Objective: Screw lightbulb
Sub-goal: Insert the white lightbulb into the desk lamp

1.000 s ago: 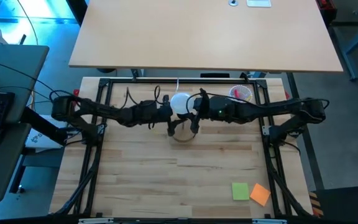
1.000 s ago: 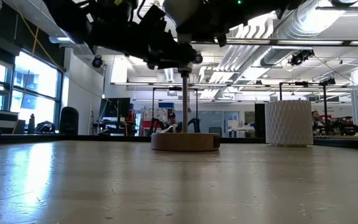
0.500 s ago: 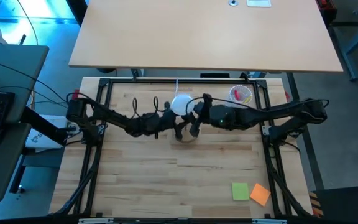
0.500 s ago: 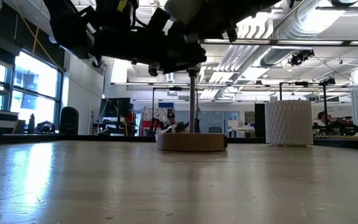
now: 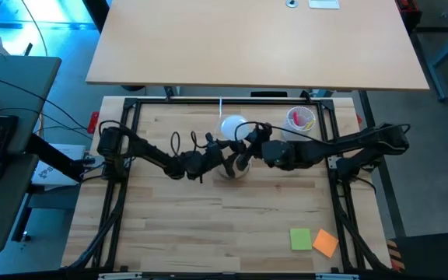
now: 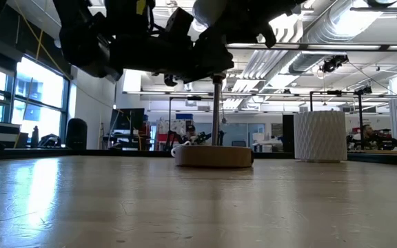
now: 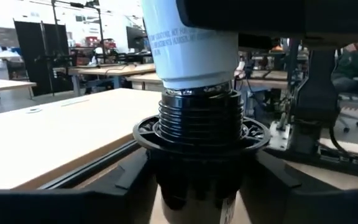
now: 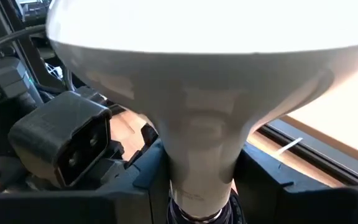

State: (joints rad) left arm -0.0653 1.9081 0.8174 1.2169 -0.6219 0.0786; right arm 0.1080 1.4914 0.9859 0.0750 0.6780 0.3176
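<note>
Both grippers have shifted only slightly over the last second, and the wooden stand (image 6: 212, 156) has barely moved, so the whole assembly isn't being dragged. The lightbulb (image 5: 232, 127) sits upright over the stand with its neck down in the black socket (image 7: 199, 132); the threads look engaged, though I can't tell how deep. The right gripper (image 5: 249, 148), on the stand's right, has its fingers (image 8: 263, 171) pinching the lightbulb's neck just above the socket. The left gripper (image 5: 222, 158) has moved in from the stand's left and now brackets the socket collar with fingers (image 7: 135, 171) spread either side; they've narrowed from a wider gap, but I can't see firm contact. Judgement: left is taking over holding the socket so right can twist. Base slip is the risk. The white cup (image 5: 301, 118) stays well right of the stand.
</note>
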